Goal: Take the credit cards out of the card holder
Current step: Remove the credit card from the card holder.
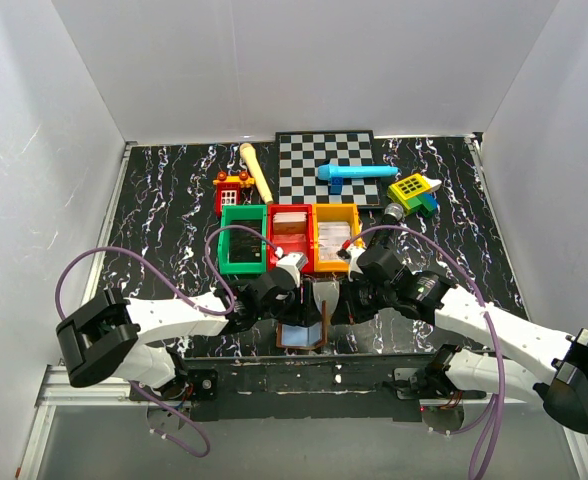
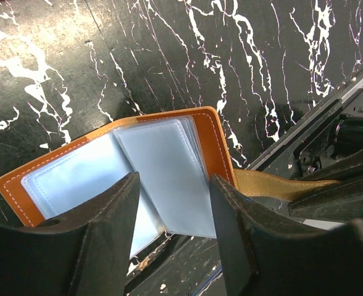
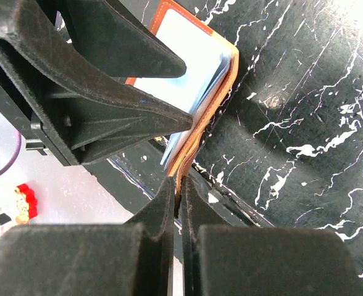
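From above we can hardly see the card holder; the two arms cover most of it, and only a bit of pale blue and brown peeks out under them; it lies at the near edge of the table, just in front of the red bin and the orange bin. We cannot tell if any cards sit in its see-through pockets; they all look plain blue-grey.

The left arm comes in low from the left side and the right arm comes in low from the right side; they meet in the middle, wrist close to wrist, both bent down over the card holder.

In the left wrist view the card holder is spread wide, brown cover underneath and pale pages on top; the left gripper has its two fingers spread well apart; one loose page pokes up into the gap between them; we cannot tell if a finger touches it, and nothing is squeezed.

In the right wrist view the right gripper is pinched tight; a thin tan strip from the brown cover runs down between its fingers, and it grips the card holder there; the tips hide where the strip ends.
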`<state>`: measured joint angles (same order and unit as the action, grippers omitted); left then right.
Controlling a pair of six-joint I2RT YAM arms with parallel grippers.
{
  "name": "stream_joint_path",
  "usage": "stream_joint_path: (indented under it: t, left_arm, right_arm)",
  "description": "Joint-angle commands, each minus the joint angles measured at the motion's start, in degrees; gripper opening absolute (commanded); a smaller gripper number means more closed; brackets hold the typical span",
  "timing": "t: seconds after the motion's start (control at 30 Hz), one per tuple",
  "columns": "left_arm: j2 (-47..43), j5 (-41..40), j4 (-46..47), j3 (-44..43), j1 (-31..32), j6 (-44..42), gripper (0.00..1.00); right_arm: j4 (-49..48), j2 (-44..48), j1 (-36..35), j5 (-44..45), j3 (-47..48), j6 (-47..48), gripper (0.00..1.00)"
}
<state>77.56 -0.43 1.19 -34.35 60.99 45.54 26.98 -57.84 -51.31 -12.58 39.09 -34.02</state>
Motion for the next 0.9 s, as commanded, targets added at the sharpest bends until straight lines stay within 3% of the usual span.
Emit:
stream_joint_path:
  t: [0.0,0.87]
  left_arm:
    - [-1.7,-2.6,-3.1,-0.7,0.3,-0.4,0.46]
    - [-7.8,-8.1,-8.4,2.1,0.3,2.4,0.47]
  right_arm:
    - [-0.4,0.0,-0.5,-0.5,3.4,0.7,0.01]
    - [0.2,0.4,-0.7,0.3,3.3,0.6,0.01]
